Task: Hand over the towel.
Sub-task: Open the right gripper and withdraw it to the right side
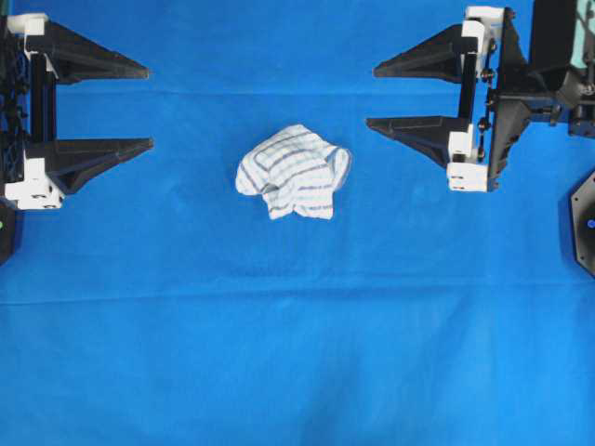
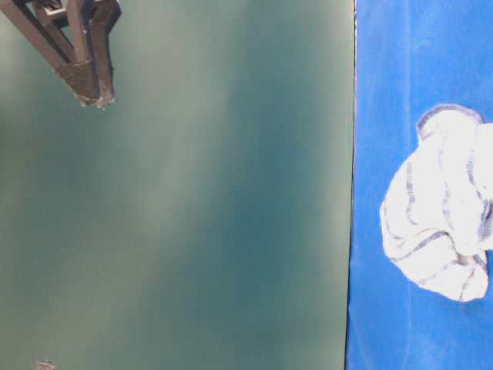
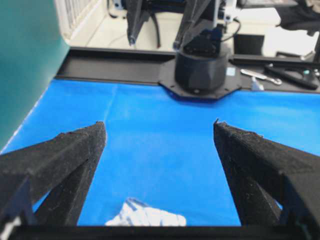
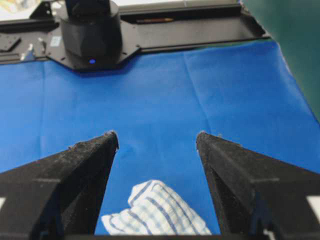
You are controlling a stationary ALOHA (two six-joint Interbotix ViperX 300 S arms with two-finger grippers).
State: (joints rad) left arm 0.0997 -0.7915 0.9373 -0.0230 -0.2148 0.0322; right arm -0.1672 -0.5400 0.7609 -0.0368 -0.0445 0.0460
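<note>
Left gripper [image 1: 149,105]: I see black jaws spread wide, holding nothing. Right gripper [image 1: 370,96]: jaws likewise spread wide, holding nothing. Small white cloth towel with thin blue-grey stripes [image 1: 294,171]: crumpled, lying between both grippers, untouched, on the plain blue cloth [image 1: 297,353] covering the bench.

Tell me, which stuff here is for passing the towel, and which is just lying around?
For the job: the towel, the left end effector, the right end effector, both open.

Just there: the blue cloth, tools on the black frame, the green wall.
</note>
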